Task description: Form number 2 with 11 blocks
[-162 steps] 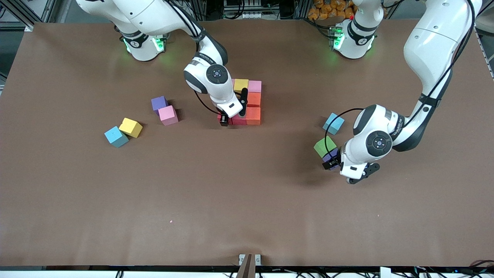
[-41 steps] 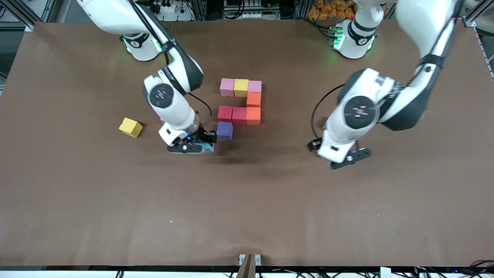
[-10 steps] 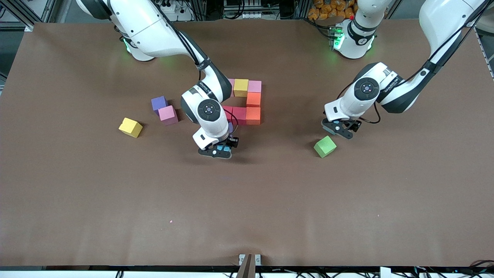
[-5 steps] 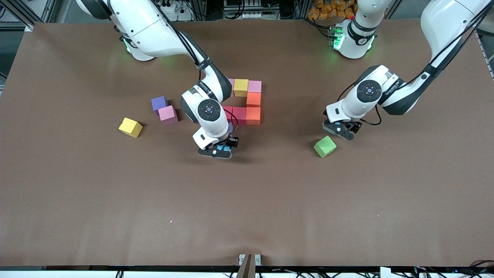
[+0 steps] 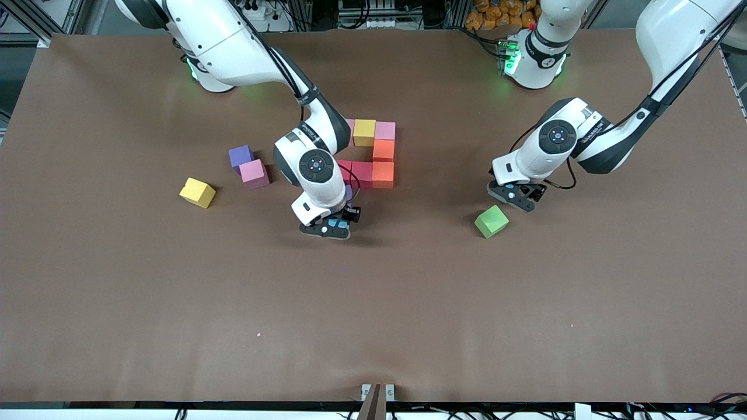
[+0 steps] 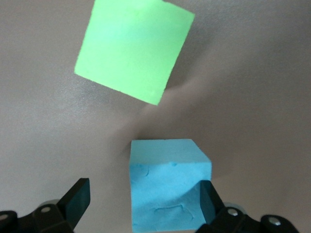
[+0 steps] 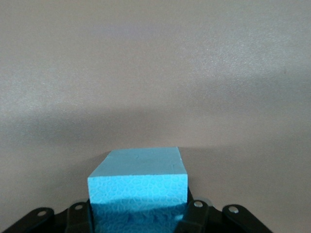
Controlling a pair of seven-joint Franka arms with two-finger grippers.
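Observation:
The partly built number 2 [image 5: 383, 150] has a yellow block [image 5: 364, 132], pink, two orange and a red block [image 5: 362, 174] showing; my right arm hides its other blocks. My right gripper [image 5: 330, 225] [image 7: 138, 216] is shut on a light blue block [image 5: 334, 222] [image 7: 138, 182], low over the table by the figure's lower end. Open, my left gripper [image 5: 513, 196] [image 6: 143, 201] straddles a second light blue block [image 6: 167, 187], which rests on the table beside the green cube [image 5: 491, 221] [image 6: 133, 48]. One finger is close to that block and the other stands apart from it.
Loose toward the right arm's end lie a purple block [image 5: 240, 156], a pink block [image 5: 254, 174] touching it, and a yellow block [image 5: 197, 192]. The brown table [image 5: 373, 315] stretches wide toward the front camera.
In the last seconds my right gripper brought its light blue block to the figure's lower end. My left gripper came down over the other blue block. Over the last second both barely moved.

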